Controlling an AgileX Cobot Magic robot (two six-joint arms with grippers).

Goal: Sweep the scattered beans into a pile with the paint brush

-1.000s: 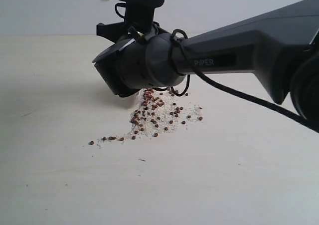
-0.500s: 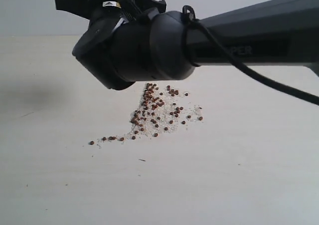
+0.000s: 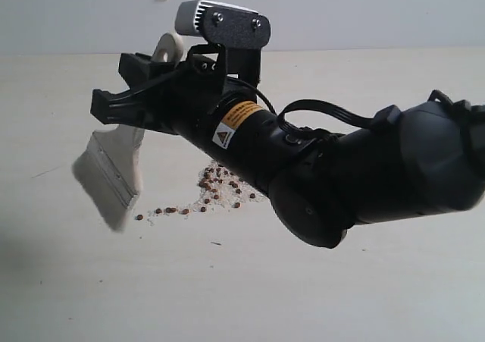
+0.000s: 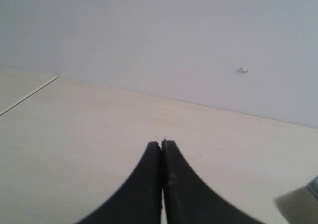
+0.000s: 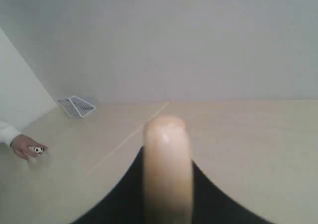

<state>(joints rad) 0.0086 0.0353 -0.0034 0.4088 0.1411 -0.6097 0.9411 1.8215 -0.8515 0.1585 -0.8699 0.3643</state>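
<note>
Currently the right gripper reaches in from the right of the exterior view and across the middle. Its jaws are set narrow, clamped on the light wooden handle of the paint brush.

Brush attitude: tilted. The handle end with its hole is up, above the gripper. The ferrule and pale bristles point down and toward the left of the exterior view. Whether the bristle tips touch the table cannot be told; that part is blurred.

The right wrist view confirms the grip. The pale handle fills the middle, with the dark gripper body on either side of it.

Beans: a loose patch of small reddish-brown beans on the table, mixed with white crumbs. The patch is partly hidden behind the right arm. A thin trail of single beans runs out of it toward the brush. The outermost bean appears just beside the lower edge of the bristles in the exterior view.

Left gripper: jaws pressed together, nothing between them, held over bare table. A corner of the bristles shows at the edge of the left wrist view.

Background, right wrist view: a person's hand in a white sleeve rests on the table, holding a small white item. A white wire rack stands at the foot of the wall.
</note>
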